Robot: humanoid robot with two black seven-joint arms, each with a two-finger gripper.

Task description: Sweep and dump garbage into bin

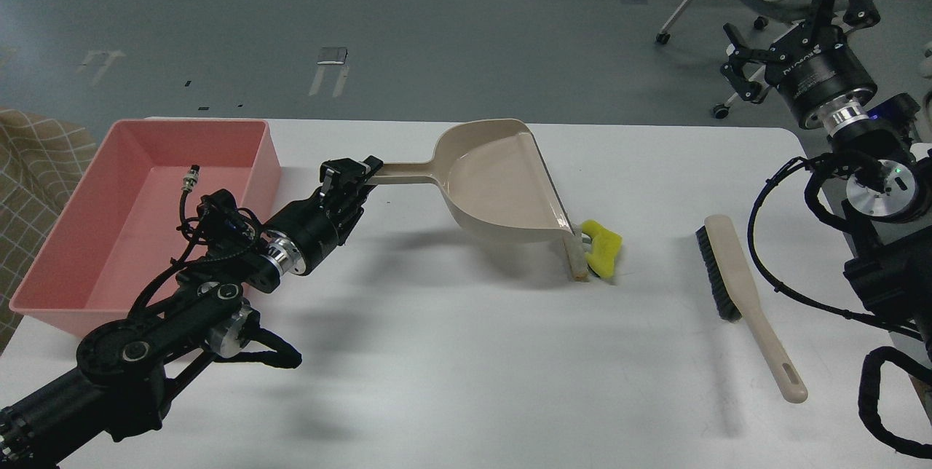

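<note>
From the head view, the left gripper [354, 176] is clamped on the handle of the beige dustpan [502, 181], mid-frame, its lip held above the table, over the garbage [601, 247]: a yellow chunk and, at the lip, what looks like a pale wedge. Both scraps look light and soft, likely to skid rather than roll. The stiff brush [750, 305] lies untouched at right, best taken by its long handle. The right gripper [790, 17], upper right, hangs splayed and empty. The pink bin [109, 221] waits at left, nothing between.
</note>
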